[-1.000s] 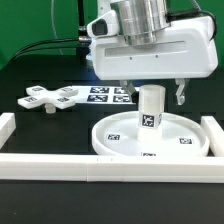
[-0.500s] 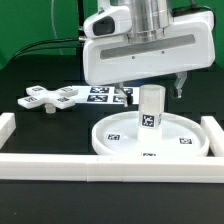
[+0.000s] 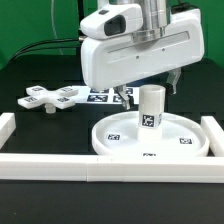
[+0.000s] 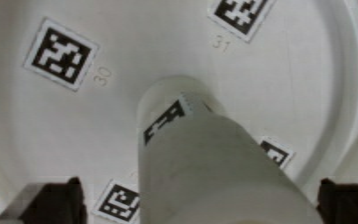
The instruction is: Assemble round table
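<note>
- Arm comes down from above, wrist vertical; the wide white claw point(image 3: 151, 92) body sits over the post point(image 3: 151, 108).
- Claw spread: fingers point(image 3: 125, 98) hang either side of the post top with a gap each side, pinching nothing.
- Wrist view: the dark fingertips point(image 4: 59, 200) flank the post point(image 4: 202, 150) w/o touching it.
- Labels: b/w square tag point(image 3: 150, 120) on the post's side, more tags on the disc point(image 3: 168, 130) floor. Faint mark by one disc tag in the wrist view is a printed number.
- Post stands upright in the middle of the disc, directly under the claw.
- Disc lies flat on the black counter point(image 3: 40, 125), just behind the front border bar point(image 3: 60, 165).
- Cross piece point(image 3: 52, 97) lies on the counter toward the exterior view's left, well apart from the claw and next to the marker board point(image 3: 100, 95).
</note>
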